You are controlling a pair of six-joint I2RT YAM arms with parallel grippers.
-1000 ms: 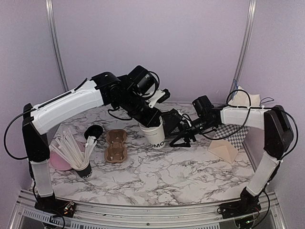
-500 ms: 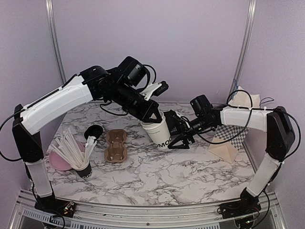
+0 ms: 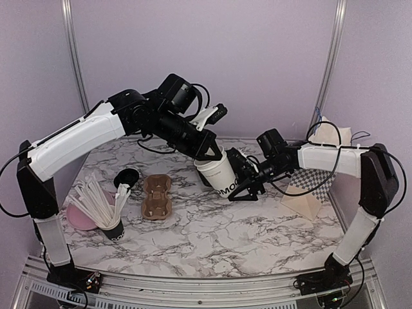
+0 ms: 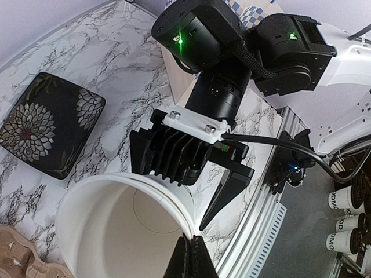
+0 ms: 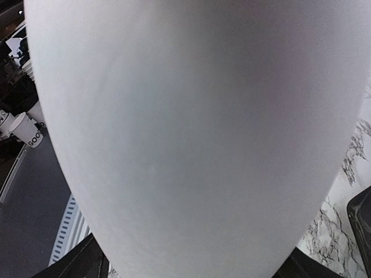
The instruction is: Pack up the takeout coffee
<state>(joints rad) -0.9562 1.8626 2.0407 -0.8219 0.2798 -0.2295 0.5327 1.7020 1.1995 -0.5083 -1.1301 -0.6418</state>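
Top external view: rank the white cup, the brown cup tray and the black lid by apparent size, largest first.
1 and 2, unranked: white cup and brown cup tray. They look about alike, and the cup is up off the table, nearer the camera, so there is no firm order.
3. black lid: clearly smallest.

The top camera looks down from high at 6 o'clock, facing 12 o'clock. The left wrist camera peers into the white cup [image 4: 116,231] from up close. The right wrist camera sits nearly against that cup's side.
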